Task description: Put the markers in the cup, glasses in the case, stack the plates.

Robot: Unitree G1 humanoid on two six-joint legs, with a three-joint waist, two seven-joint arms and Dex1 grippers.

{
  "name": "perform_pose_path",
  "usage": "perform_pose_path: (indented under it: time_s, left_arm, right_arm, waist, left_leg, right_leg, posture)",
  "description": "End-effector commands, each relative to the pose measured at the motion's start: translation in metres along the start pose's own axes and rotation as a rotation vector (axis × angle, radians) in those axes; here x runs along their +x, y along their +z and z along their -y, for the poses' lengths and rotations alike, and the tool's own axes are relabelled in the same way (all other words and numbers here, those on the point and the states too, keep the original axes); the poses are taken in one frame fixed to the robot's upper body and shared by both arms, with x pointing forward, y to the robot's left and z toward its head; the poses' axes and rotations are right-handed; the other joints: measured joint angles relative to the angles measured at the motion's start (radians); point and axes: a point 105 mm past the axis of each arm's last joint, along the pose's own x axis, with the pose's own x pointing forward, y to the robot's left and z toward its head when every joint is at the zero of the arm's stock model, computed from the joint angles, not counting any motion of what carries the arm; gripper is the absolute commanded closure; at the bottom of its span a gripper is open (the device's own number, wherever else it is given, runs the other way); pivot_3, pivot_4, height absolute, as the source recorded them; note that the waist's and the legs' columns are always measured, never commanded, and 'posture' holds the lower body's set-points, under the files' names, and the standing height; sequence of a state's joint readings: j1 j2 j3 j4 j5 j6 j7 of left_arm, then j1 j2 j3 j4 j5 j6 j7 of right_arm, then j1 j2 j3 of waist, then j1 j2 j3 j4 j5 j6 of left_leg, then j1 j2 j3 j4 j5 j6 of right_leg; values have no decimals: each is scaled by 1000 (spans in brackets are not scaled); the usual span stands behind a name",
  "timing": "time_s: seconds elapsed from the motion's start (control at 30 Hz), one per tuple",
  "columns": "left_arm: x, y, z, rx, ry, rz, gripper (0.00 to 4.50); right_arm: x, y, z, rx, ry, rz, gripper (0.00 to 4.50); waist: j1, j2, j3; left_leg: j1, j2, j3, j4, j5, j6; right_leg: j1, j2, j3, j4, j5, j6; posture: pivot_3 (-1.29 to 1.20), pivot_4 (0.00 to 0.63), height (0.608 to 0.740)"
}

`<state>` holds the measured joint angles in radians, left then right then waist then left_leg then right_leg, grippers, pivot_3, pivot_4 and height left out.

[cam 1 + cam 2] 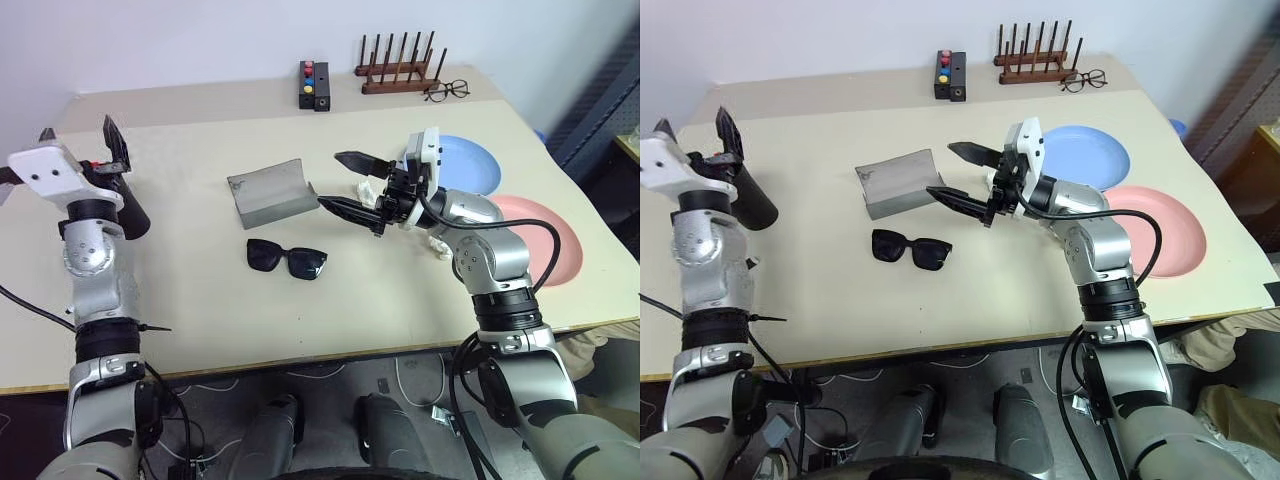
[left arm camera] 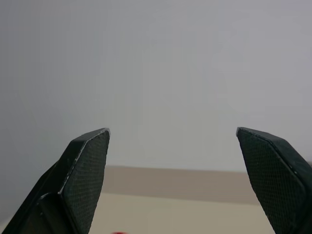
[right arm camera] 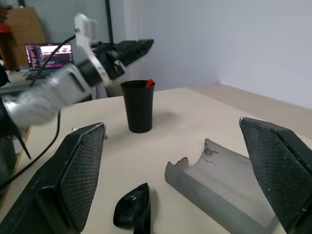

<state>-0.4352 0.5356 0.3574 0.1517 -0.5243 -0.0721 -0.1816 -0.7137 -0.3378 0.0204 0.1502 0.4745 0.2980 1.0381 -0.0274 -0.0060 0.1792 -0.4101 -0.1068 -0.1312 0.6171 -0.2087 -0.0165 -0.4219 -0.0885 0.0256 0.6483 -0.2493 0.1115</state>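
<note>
**Over the cup, left tool spread and empty**

At the left edge of the frame the left tool (image 1: 85, 150) stands spread, nothing between its fingers, just above the cup (image 3: 139, 106). A red marker (image 3: 149, 83) tip peeks over the cup's rim. Mid-frame the right tool (image 1: 352, 185) is also spread and empty, beside the open grey case (image 1: 272, 190).

Below the case, the black sunglasses (image 1: 287, 259) lie flat on the worktop (image 1: 180, 300), arms folded, apart from the case. At right, the blue plate (image 1: 470, 165) and pink plate (image 1: 545, 240) lie side by side, unstacked.

Risk: thick frames lying flat may slip from a pinch, or a low approach could shove them off.
</note>
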Motion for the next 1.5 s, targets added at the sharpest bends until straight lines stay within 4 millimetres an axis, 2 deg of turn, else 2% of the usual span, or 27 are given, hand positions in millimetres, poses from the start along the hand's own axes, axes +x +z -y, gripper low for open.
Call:
perform_pose_path:
  time_s: [0.03,0.1,0.23,0.4,0.6,0.83,1.13,1.3,1.4,1.5]
  left_arm:
    - [-16,20,18,21,-292,-156,266]
    - [-31,9,11,142,-349,-355,266]
    - [-49,12,1,328,-434,-543,266]
    - [-83,10,4,443,-745,-818,266]
    - [-101,8,-37,646,-911,-1114,266]
    - [-103,-3,-75,664,-858,-1330,266]
    - [-102,-28,-97,718,-799,-1499,266]
    - [-99,-48,-93,737,-749,-1543,266]
    - [-98,-63,-80,685,-723,-1545,266]
    - [-109,-75,-75,673,-709,-1597,266]
  right_arm:
    - [-6,10,-1,-48,0,2,0]
    - [-11,6,-2,-39,0,-15,0]
    - [-21,-3,-7,-13,9,-64,0]
    - [-30,-15,-16,8,46,-116,0]
    - [-28,-20,-20,13,45,-115,0]
    - [-27,-20,-22,13,46,-117,0]
    - [-29,-20,-21,13,43,-122,0]
    - [-30,-22,-20,10,35,-123,0]
    - [-30,-24,-20,12,29,-123,0]
    - [-31,-24,-20,12,25,-122,0]
  waist:
    - [-11,0,0]
    - [-16,0,0]
    - [-15,1,0]
    - [-12,1,0]
    - [-12,1,1]
    - [-13,2,1]
    - [-12,1,1]
    - [-13,1,1]
    - [-13,1,1]
    - [-16,0,1]
  left_leg:
    - [0,0,0,-1,0,0]
    - [0,0,0,-2,0,0]
    - [0,0,0,-2,0,0]
    - [0,1,0,-2,0,0]
    - [0,2,1,-4,0,0]
    - [0,2,1,-6,0,0]
    - [0,2,1,-5,0,0]
    - [0,2,1,-4,0,0]
    - [0,1,1,-4,0,0]
    - [0,1,1,-3,0,0]
  right_leg:
    - [0,0,0,0,0,0]
    - [-1,0,0,0,-1,-1]
    - [-1,1,0,0,-1,-2]
    - [-1,0,0,0,-2,-3]
    - [-2,-1,0,-1,-5,-9]
    - [-3,-1,0,-1,-4,-7]
    - [-3,1,-1,0,-3,-5]
    - [-3,1,-1,1,-3,-5]
    - [-3,1,-1,2,-3,-5]
    - [-3,1,-1,2,-3,-5]
  posture:
    - [0,150,740]
    - [0,150,740]
    - [0,150,740]
    - [0,150,740]
    - [0,150,740]
    - [0,150,740]
    - [0,150,740]
    - [0,150,740]
    - [0,150,740]
    - [0,150,740]
